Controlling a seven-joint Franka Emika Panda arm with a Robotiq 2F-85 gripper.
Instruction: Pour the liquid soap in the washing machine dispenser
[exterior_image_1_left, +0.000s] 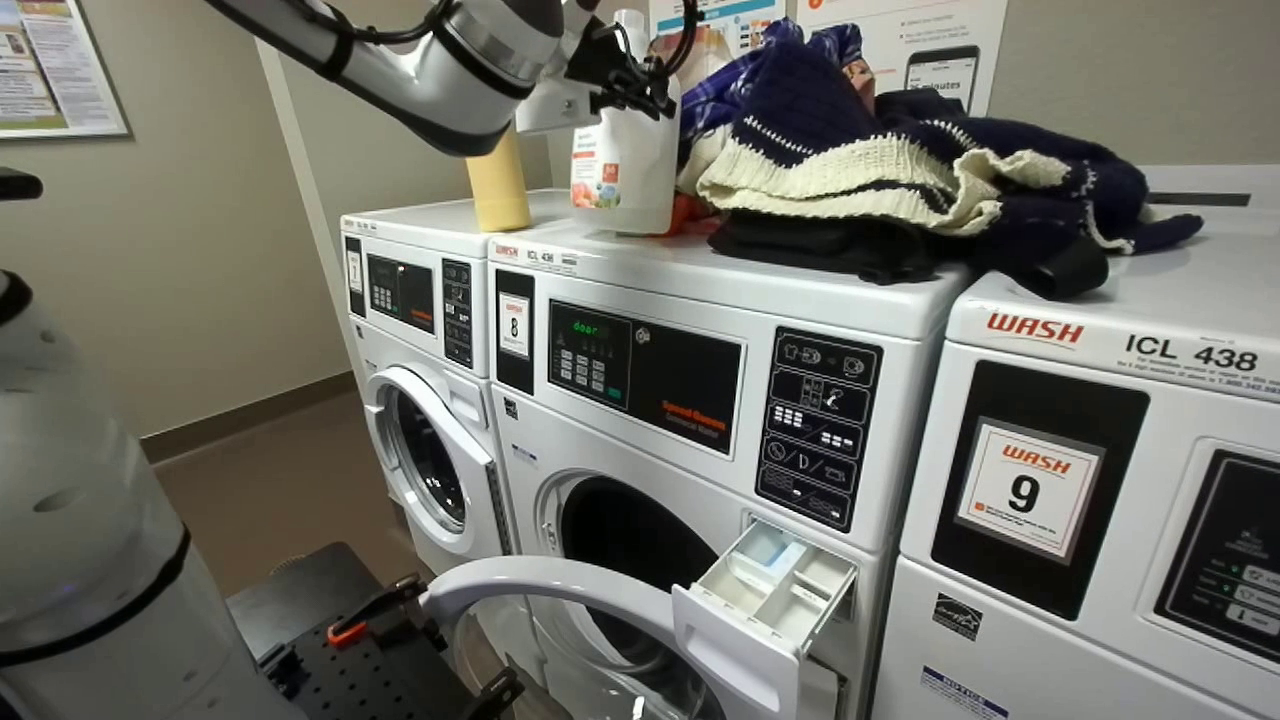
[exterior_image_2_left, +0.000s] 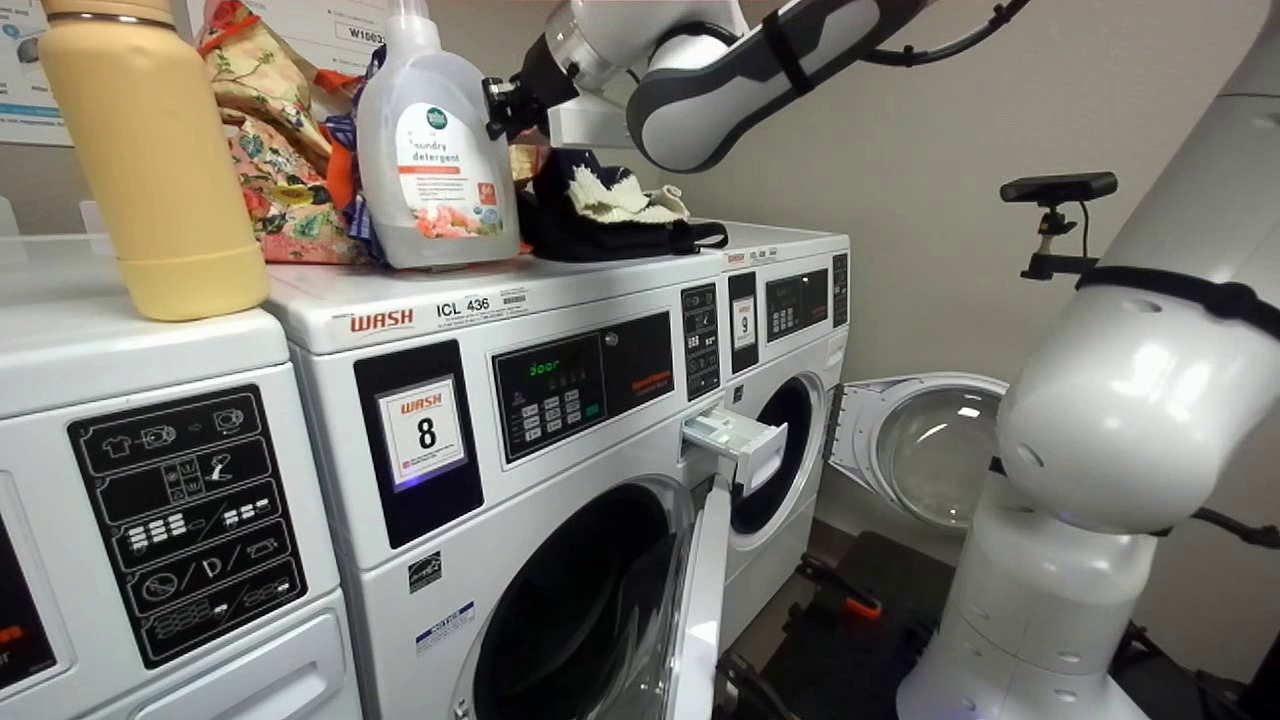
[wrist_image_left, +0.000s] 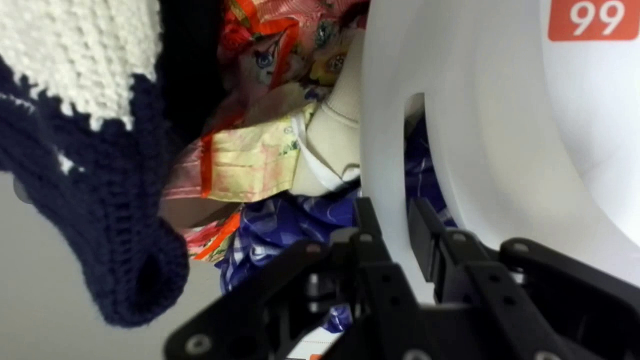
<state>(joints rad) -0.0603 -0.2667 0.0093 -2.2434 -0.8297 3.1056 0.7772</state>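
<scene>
"Wrist view: I count one gripper (wrist_image_left: 392, 225), two fingers (wrist_image_left: 366, 220) and one handle (wrist_image_left: 382, 150). And from outside?"

"In an exterior view, one liquid soap jug (exterior_image_2_left: 440, 150) left of the upper centre, and one yellowish-tan bottle (exterior_image_2_left: 155, 170) in the upper left corner. Both exterior views hold three machines in a row."

"Name them."

"The washing machine (exterior_image_1_left: 700, 480) marked 8 is in the middle; in an exterior view, the washer marked 9 (exterior_image_1_left: 1095, 650) is at right and a third washer (exterior_image_1_left: 412, 348) is left of centre. One drawer, the washing machine dispenser (exterior_image_1_left: 745, 650), stands pulled out at lower right of centre."

"Where is the jug relative to the gripper?"

"In its grasp. In the wrist view, just right of centre, the fingers stand either side of the handle, which fills the space between them: clamped on it. The jug's body takes up the right of the frame."

"Tilted?"

"Upright, its base at the washing machine's white top (exterior_image_2_left: 320, 287), well apart from the drawer."

"And around it?"

"One pile of laundry (exterior_image_1_left: 830, 180), with navy-and-cream knit, towards upper right in an exterior view; one framed poster (exterior_image_1_left: 55, 80) at upper left, a beige wall (exterior_image_1_left: 200, 250), brown floor (exterior_image_1_left: 270, 510) below."
</scene>
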